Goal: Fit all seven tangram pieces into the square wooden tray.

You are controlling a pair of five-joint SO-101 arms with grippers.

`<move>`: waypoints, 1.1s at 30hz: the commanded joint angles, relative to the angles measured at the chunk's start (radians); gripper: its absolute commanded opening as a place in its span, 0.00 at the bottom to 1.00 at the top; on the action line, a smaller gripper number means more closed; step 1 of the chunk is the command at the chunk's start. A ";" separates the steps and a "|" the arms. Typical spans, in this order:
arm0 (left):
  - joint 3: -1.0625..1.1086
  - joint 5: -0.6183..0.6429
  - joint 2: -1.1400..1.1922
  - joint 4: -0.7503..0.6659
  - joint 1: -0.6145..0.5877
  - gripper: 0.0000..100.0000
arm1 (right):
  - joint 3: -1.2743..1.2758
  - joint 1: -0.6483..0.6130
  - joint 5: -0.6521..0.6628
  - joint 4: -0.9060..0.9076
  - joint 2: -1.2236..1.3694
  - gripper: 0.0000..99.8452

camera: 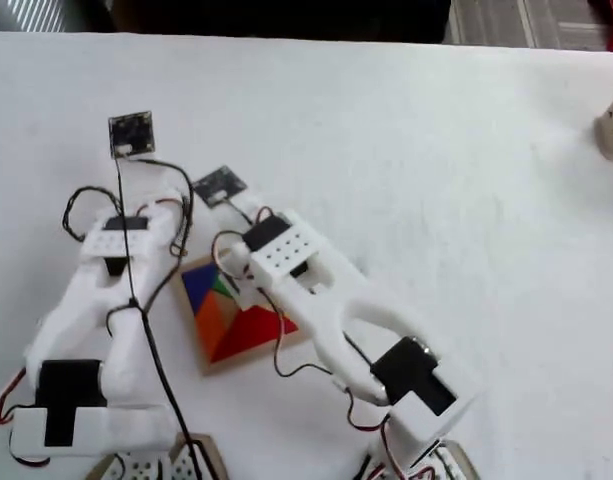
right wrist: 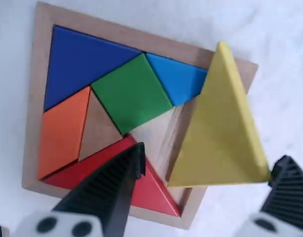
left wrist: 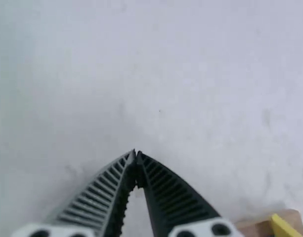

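Square wooden tray (right wrist: 35,98) on white desk (left wrist: 141,74), under right arm in high view. Seated in tray: blue triangle (right wrist: 82,61), green square (right wrist: 131,94), light-blue triangle (right wrist: 178,79), orange parallelogram (right wrist: 60,131), red triangle (right wrist: 141,190). Yellow triangle (right wrist: 220,128) lies skewed across tray's rim, not seated. Right gripper (right wrist: 211,155) spread wide, yellow triangle between its fingers (firm contact unclear). Left gripper (left wrist: 136,155) closed on nothing, over bare desk just beside tray corner.

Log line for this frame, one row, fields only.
left end effector: shut, over bare table | right end effector: open, around yellow triangle | yellow triangle: lying across tray rim, unseated
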 commanded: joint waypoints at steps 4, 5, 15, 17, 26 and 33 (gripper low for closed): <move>-0.052 -0.002 -0.056 -0.002 0.001 0.02 | -0.149 0.038 0.129 0.209 -0.114 0.33; -0.052 -0.002 -0.056 -0.002 0.001 0.02 | -0.149 0.059 0.133 0.223 -0.145 0.32; -0.052 -0.002 -0.061 0.002 0.021 0.02 | 0.009 0.309 0.129 0.131 -0.297 0.21; -0.037 -0.002 -0.101 0.011 0.044 0.02 | 0.072 0.363 0.100 0.067 -0.298 0.18; 0.215 0.002 -0.506 0.026 0.272 0.02 | 0.114 0.515 -0.028 -0.025 -0.232 0.08; 0.222 0.252 -0.496 -0.057 0.512 0.02 | 0.052 0.492 -0.028 -0.022 -0.120 0.12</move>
